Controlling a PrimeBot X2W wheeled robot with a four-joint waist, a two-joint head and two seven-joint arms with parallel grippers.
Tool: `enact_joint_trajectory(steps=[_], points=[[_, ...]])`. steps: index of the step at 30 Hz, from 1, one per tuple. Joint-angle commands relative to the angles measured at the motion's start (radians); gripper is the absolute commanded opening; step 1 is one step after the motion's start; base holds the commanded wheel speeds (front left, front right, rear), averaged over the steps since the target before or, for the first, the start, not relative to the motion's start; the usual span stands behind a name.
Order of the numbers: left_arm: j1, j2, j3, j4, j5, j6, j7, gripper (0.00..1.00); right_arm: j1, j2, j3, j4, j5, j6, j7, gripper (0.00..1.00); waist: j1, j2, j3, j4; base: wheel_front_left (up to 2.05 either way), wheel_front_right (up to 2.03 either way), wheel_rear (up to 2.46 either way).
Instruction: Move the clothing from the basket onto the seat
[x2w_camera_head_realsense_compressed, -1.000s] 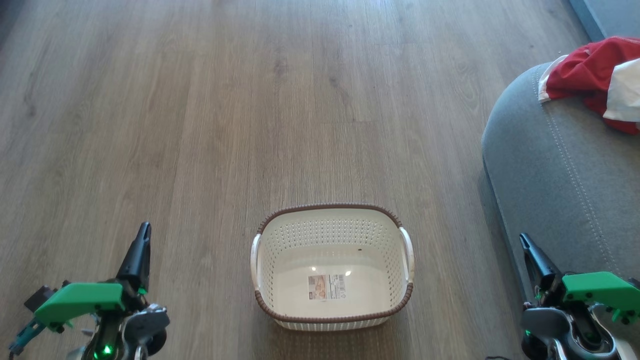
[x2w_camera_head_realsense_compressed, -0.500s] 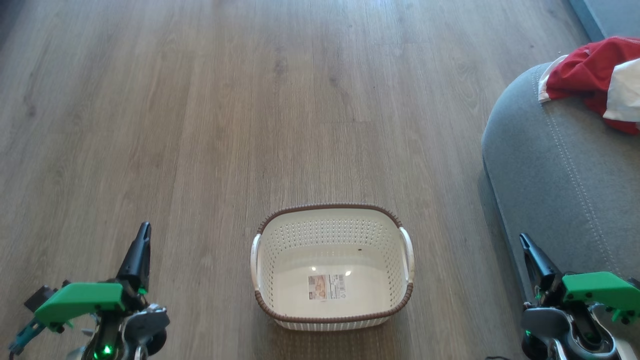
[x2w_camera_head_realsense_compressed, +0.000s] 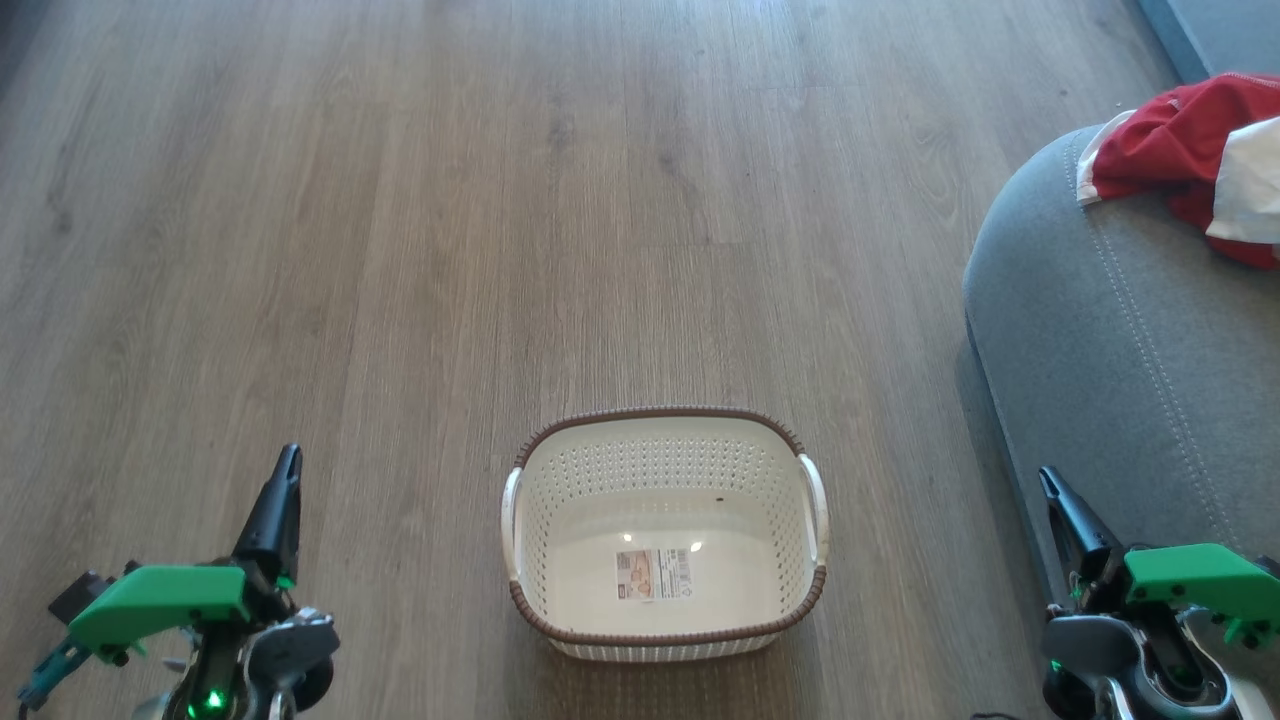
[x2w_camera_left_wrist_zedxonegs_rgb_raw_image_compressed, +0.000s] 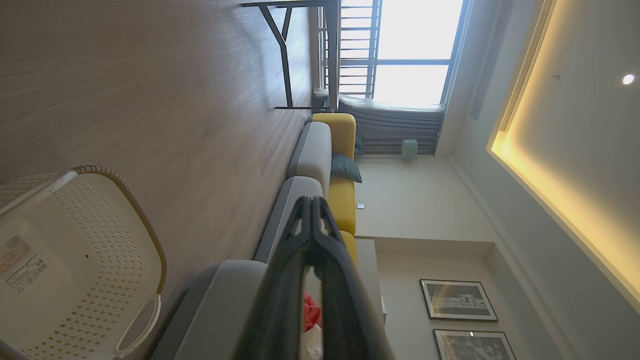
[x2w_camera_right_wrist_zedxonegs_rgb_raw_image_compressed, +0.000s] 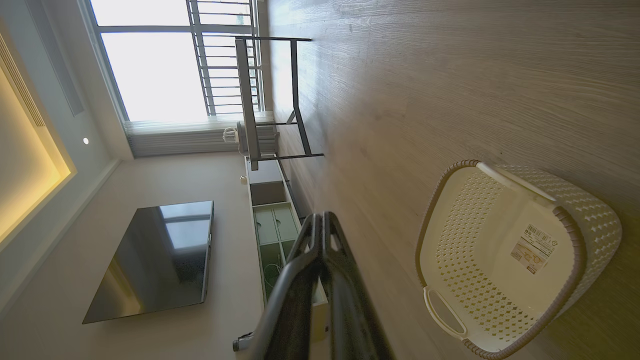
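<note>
The clothing (x2w_camera_head_realsense_compressed: 1170, 150) lies on the seat (x2w_camera_head_realsense_compressed: 1100, 330) near its rounded far corner, a bunched heap of red folds with a white panel that runs off the head view's right edge, so how much more lies beyond cannot be told. It sits slumped rather than spread flat, as soft fabric does when it rests under its own weight, and the broad cushion under it looks enough to keep it from sliding off. The basket (x2w_camera_head_realsense_compressed: 662, 440) stands upright on the floor (x2w_camera_head_realsense_compressed: 500, 200) beside the seat and apart from it, with only its label (x2w_camera_head_realsense_compressed: 653, 574) on the bottom. Judged from that, the moving looks done. The right gripper (x2w_camera_head_realsense_compressed: 1050, 485) rests low by the seat's near edge, its fingers pressed together at the tips and nothing between them. The clothing is well up the seat from it, ahead and to its right. The left gripper (x2w_camera_head_realsense_compressed: 286, 465) is likewise closed and empty, low on the basket's other side and farther from the clothing. In the left wrist view a bit of red shows past its fingers, lying on the seat beyond, not gripped. Both arms flank the basket without touching it, which reads as a parked stance.
</note>
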Motion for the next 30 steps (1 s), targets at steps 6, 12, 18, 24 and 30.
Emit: enact_joint_trajectory(steps=[6,12,18,24,30], points=[[-0.056,0.004,0.036,-0.029,0.002,-0.007,0.007,0.0,-0.051,-0.006,0.017,-0.04,0.006,0.007,0.007,0.0,0.0,0.0,0.0,0.0,0.0,0.0,0.0],[-0.056,0.004,0.036,-0.029,0.002,-0.007,0.007,0.0,-0.051,-0.006,0.017,-0.04,0.006,0.007,0.007,0.0,0.0,0.0,0.0,0.0,0.0,0.0,0.0],[-0.056,0.004,0.037,-0.029,0.003,-0.007,0.007,0.0,-0.051,-0.006,0.017,-0.04,0.006,0.007,0.007,0.0,0.0,0.0,0.0,0.0,0.0,0.0,0.0],[-0.056,0.004,0.037,-0.029,0.003,-0.007,0.007,0.0,-0.051,-0.006,0.017,-0.04,0.006,0.007,0.007,0.0,0.0,0.0,0.0,0.0,0.0,0.0,0.0],[-0.056,0.004,0.037,-0.029,0.003,-0.007,0.007,0.0,-0.051,-0.006,0.017,-0.04,0.006,0.007,0.007,0.0,0.0,0.0,0.0,0.0,0.0,0.0,0.0]])
